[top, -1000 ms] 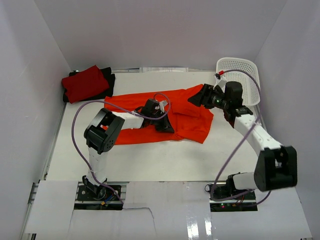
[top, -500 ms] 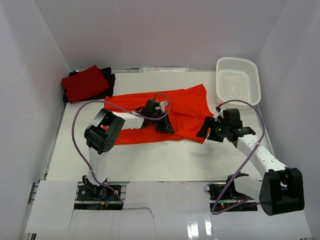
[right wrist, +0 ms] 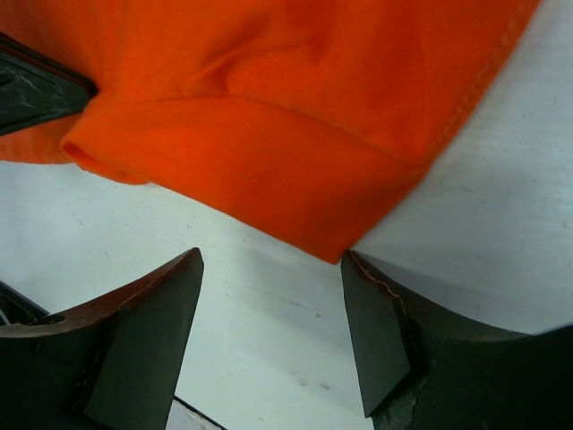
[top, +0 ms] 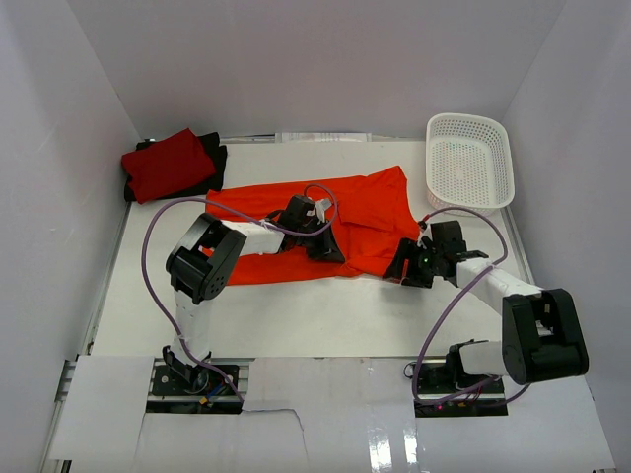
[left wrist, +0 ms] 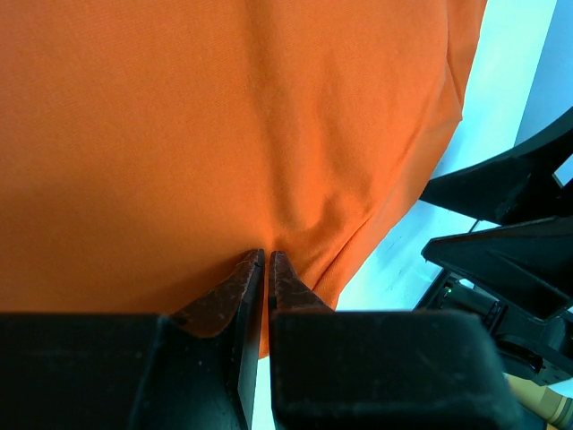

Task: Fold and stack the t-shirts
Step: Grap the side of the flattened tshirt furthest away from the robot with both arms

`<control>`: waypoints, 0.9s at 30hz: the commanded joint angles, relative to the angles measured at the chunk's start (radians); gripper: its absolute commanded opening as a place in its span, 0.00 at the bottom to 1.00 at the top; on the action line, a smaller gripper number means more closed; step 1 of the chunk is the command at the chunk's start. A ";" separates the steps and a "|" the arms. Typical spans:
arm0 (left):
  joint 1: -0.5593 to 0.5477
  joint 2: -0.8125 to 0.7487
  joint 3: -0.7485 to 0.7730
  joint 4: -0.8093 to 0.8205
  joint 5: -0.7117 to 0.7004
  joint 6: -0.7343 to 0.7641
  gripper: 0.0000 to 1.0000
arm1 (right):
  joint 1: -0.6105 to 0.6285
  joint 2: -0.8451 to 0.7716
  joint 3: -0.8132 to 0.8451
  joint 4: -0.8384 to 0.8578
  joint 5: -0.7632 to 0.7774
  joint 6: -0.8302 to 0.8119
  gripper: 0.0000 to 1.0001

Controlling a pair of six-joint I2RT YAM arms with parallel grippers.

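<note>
Seen from above, both arms rise from their bases at 6 o'clock on the white counter (top: pixel 296 315) and reach in toward the middle. The nearer of the two, the right gripper (right wrist: pixel 270 260), sits low over the counter at about 4 o'clock from the centre, its jaws spread wide and holding nothing. In the right wrist view the near right corner of the orange t-shirt (top: pixel 365 202) lies just ahead of the gap. Its stitched hem ends close beside the right-hand finger (right wrist: pixel 376 331), and bare counter shows between the two fingers. A little farther in, close to the centre, the left gripper (left wrist: pixel 267 262) bears down on the shirt's near edge. Its jaws are closed almost together on a pinch of orange cloth, and soft creases run away from the tips. In the left wrist view the black body of the right gripper shows at 4 o'clock, just off the cloth's edge. The orange t-shirt itself lies spread across the middle of the counter, stretching from 9 o'clock toward 2 o'clock, with its right part doubled over in a second layer. A purple cable (top: pixel 148 258) loops out from the left arm toward 9 o'clock. Farther back, at 10 o'clock in the far left corner, the crimson t-shirt (top: pixel 166 163) rests folded on top of the black t-shirt (top: pixel 215 164), of which only the right, back and left edges show. At 2 o'clock in the far right corner stands the white perforated basket (top: pixel 469 119), near the orange shirt's far right corner but not touching it.
</note>
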 commanded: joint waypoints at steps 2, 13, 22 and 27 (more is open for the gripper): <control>-0.007 -0.064 -0.001 0.001 0.006 0.005 0.18 | -0.001 0.072 -0.010 0.102 -0.001 0.010 0.69; -0.007 -0.072 -0.007 -0.004 0.000 0.008 0.18 | -0.001 0.169 0.042 0.136 -0.053 0.030 0.08; -0.009 -0.070 -0.008 -0.007 0.009 0.005 0.18 | -0.001 0.135 0.421 -0.084 -0.138 0.082 0.08; -0.007 -0.075 -0.008 -0.012 0.001 0.007 0.18 | 0.002 0.383 0.729 -0.107 -0.188 0.099 0.08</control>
